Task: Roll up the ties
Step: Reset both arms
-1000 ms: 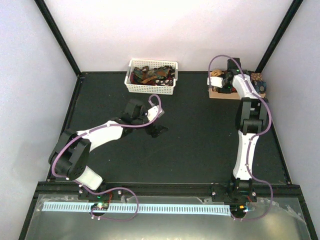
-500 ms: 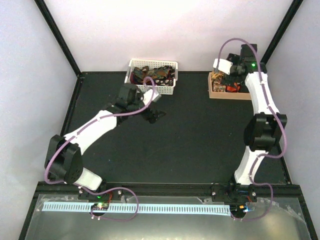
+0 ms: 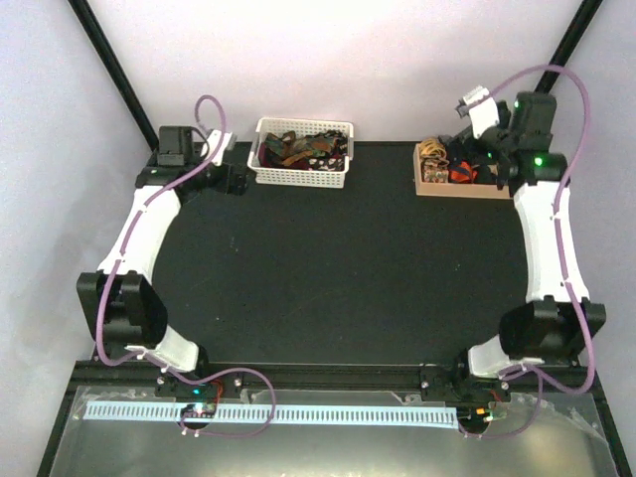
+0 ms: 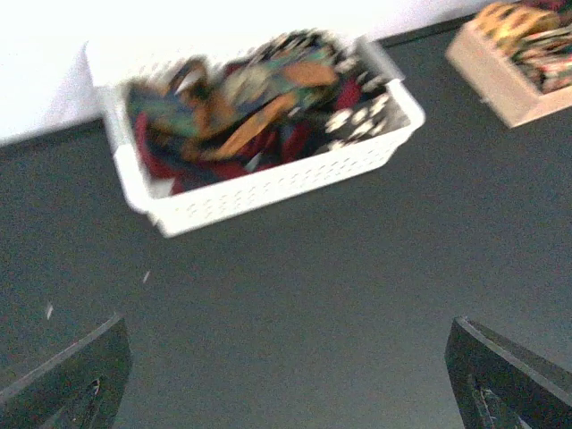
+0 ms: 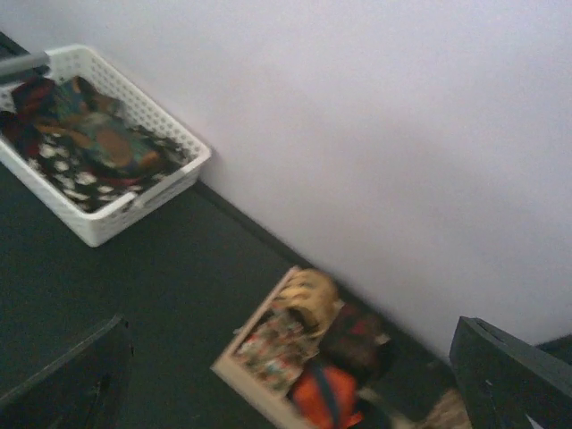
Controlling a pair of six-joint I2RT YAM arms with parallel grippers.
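Observation:
Unrolled ties (image 3: 301,149) lie heaped in a white slatted basket (image 3: 298,177) at the back of the black table; the left wrist view shows the same ties (image 4: 259,116) in brown, red and dark prints. Rolled ties (image 3: 452,169) fill a tan wooden box (image 3: 457,189) at the back right, and these rolls (image 5: 308,349) are blurred in the right wrist view. My left gripper (image 4: 286,384) hangs open and empty above bare table, left of the basket. My right gripper (image 5: 290,384) is open and empty, raised above the wooden box.
The black mat (image 3: 348,268) spans the table between the arms. White walls and black frame posts (image 3: 109,70) close in the back and sides. The left arm (image 3: 139,229) stretches along the left edge, and the right arm (image 3: 547,238) along the right edge.
The left arm swung from the table's middle up to the back left corner. The right gripper opened and rose away from the wooden box, its arm swinging out to the right.

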